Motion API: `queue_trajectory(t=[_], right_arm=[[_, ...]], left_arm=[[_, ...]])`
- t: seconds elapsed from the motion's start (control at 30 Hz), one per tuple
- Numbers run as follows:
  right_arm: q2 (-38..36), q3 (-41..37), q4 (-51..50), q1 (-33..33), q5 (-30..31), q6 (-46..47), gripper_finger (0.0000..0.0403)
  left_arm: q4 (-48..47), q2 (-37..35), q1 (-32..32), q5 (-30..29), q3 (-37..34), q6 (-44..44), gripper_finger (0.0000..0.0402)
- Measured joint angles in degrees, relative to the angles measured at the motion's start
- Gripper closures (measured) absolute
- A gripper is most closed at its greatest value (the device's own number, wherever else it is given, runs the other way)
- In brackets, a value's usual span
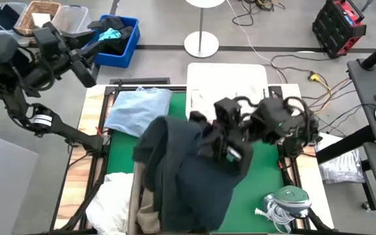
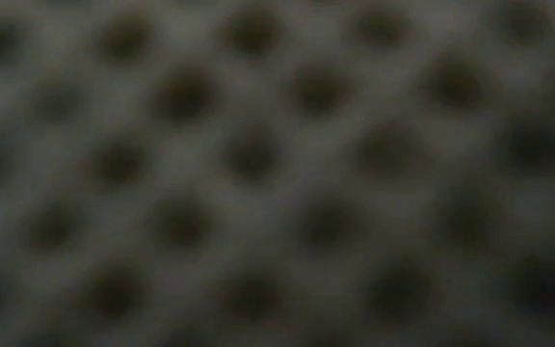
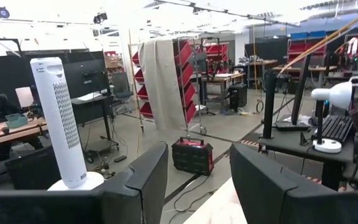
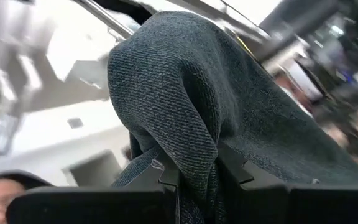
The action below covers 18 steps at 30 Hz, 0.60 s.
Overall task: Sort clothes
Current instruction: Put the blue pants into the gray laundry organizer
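The dark denim jeans (image 1: 181, 170) hang from my right gripper over a box and the green mat (image 1: 266, 170). My right gripper (image 1: 226, 149) is over their right part and shut on them; in the right wrist view the denim (image 4: 185, 87) humps up past the fingers. A light blue shirt (image 1: 139, 108) lies at the far left of the table. A white piece (image 1: 113, 196) and a khaki piece (image 1: 147, 219) lie at the near left. A white tray (image 1: 227, 81) lies at the far edge. My left gripper (image 3: 197, 180) is open, raised off the table's far left corner (image 1: 87, 62). My right gripper pinches a fold of the jeans' denim (image 4: 197, 165) between its two fingers, several layers thick. The cloth bulges beyond the fingertips and drapes down on both sides of them. The rest of the jeans (image 1: 175, 183) hangs over the box at the near edge.
A blue bin (image 1: 117, 40) with dark and teal fabric stands beyond the far left corner, beside baskets (image 1: 38, 16). A green clothes iron and a coiled white cable (image 1: 284, 202) sit at the near right. Close blurred mesh cloth (image 2: 277, 173) fills the low view.
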Motion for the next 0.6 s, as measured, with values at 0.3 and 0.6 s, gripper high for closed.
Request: queue_trajectory(t=[0.3,0.6], right_arm=[[4.53,0.16,15.35,-1.21,5.77,-8.95,0.0365],[0.74,0.01,-12.78,-9.16,3.09,-12.74,0.0365]], left_arm=[[6.27,-1.10,0.00,0.25,0.02,3.42,0.0248],[5.86,-2.07,-0.02,0.27,0.00,4.70,0.0248]])
